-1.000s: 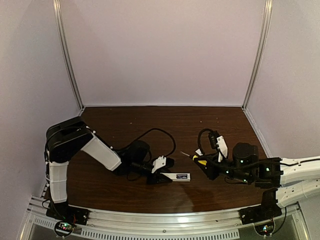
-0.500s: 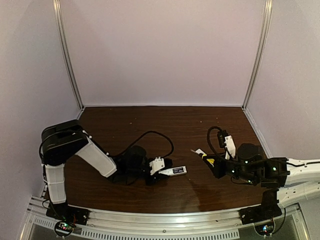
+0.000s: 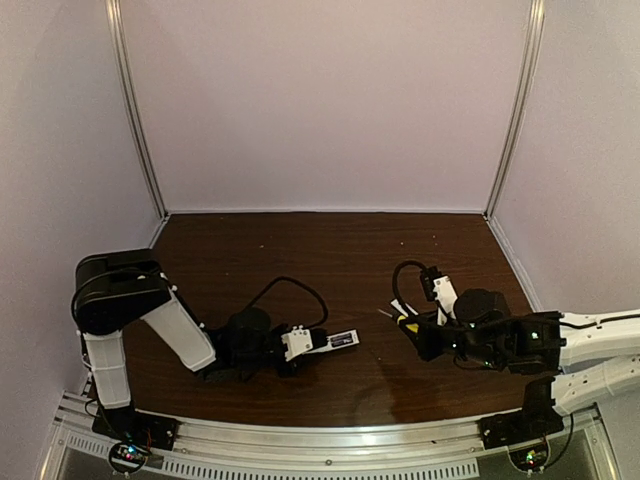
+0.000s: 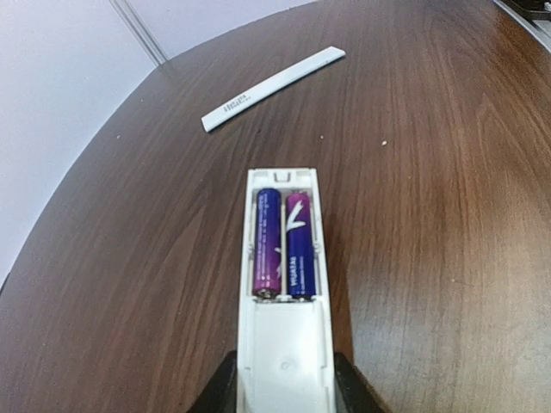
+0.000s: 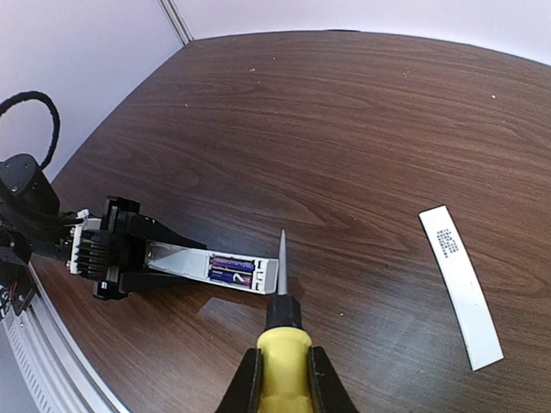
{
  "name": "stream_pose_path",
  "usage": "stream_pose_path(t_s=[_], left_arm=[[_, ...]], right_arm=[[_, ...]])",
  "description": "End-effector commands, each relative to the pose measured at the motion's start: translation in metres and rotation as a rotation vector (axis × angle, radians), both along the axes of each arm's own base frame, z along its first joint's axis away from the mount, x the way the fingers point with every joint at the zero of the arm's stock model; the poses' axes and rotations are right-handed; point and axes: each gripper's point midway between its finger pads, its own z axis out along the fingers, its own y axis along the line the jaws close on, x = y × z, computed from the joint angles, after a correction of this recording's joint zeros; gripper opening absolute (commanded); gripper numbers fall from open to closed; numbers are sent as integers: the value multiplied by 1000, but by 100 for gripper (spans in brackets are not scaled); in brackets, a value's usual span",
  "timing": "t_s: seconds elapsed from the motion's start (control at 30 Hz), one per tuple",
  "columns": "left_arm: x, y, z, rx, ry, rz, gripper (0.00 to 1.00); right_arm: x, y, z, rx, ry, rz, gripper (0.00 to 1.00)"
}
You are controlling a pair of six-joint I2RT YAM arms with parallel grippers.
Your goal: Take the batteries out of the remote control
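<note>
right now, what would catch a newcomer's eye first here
The open remote control, clamped in the left pincer at the front-centre of the table, with two purple batteries side by side in its bay. The right pincer holds a yellow-handled screwdriver, tip close beside that open end; the white cover strip lies apart.

The top camera looks down from behind the arm bases over the whole dark brown wooden table point(image 3: 330, 250). The left wrist camera sits low and close along the slim white remote control point(image 4: 282, 344). The right wrist camera, higher, also shows it and the same flat white cover strip point(image 4: 271, 88).
</note>
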Motion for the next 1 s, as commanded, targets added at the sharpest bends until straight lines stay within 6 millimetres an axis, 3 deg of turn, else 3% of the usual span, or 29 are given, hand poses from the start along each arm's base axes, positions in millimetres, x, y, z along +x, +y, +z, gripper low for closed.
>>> stream_pose_path(t_s=[0.0,0.4,0.97], left_arm=[[7,-8,40,-83,-151,11,0],[19,12,44,-41,-266,137,0],[24,8,39,-23,-209,159,0]], right_arm=[[-1,14,3,-13,25,34,0],[-4,27,-17,-63,77,53,0],[-6,30,-6,-65,70,53,0]])
